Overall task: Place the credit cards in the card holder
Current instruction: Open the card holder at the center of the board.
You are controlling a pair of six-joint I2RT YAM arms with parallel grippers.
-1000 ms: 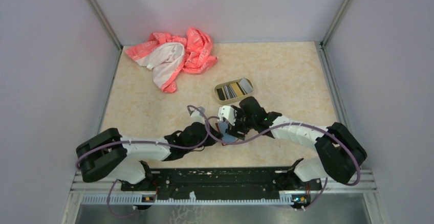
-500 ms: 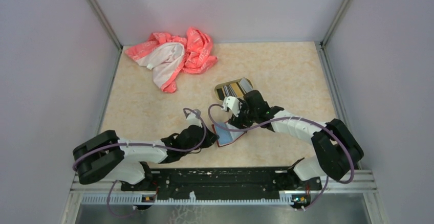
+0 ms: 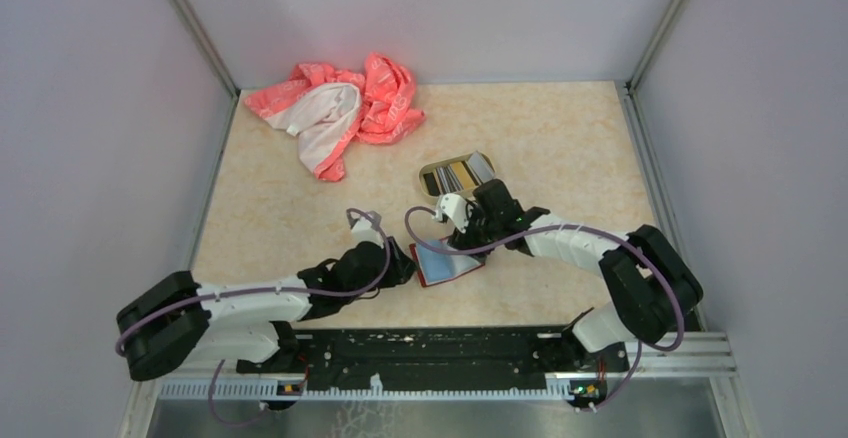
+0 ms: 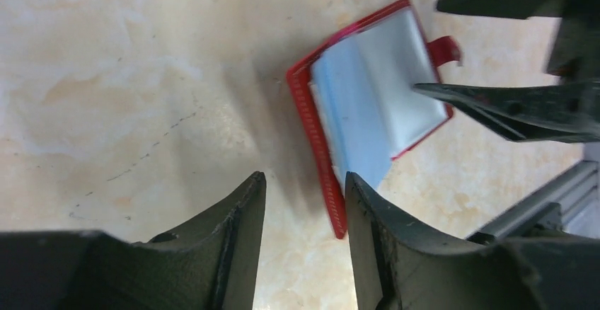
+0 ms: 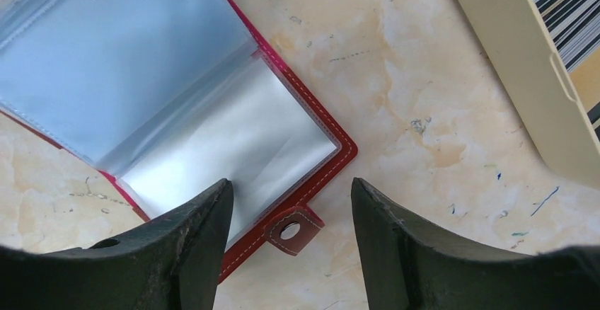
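Observation:
The dark-red card holder (image 3: 447,261) lies open on the table, its clear sleeves (image 5: 177,105) facing up and its snap tab (image 5: 292,230) sticking out. My left gripper (image 3: 403,264) is open at its left edge; in the left wrist view the red spine (image 4: 320,154) runs beside the right finger and nothing is gripped (image 4: 304,182). My right gripper (image 3: 462,240) hangs open over the tab corner (image 5: 290,186), holding nothing. The credit cards (image 3: 458,172) stand packed on edge in the tan tin, showing as striped edges (image 5: 569,6).
The tan tin tray (image 3: 432,172) sits just beyond the right gripper, its rim (image 5: 523,90) close to the card holder. A pink and white cloth (image 3: 340,108) lies crumpled at the back left. Grey walls bound the table on three sides.
The card holder, held by my left gripper a second ago, now lies open on the table. My left gripper has opened and let it go. The right gripper has moved slightly toward the tin.

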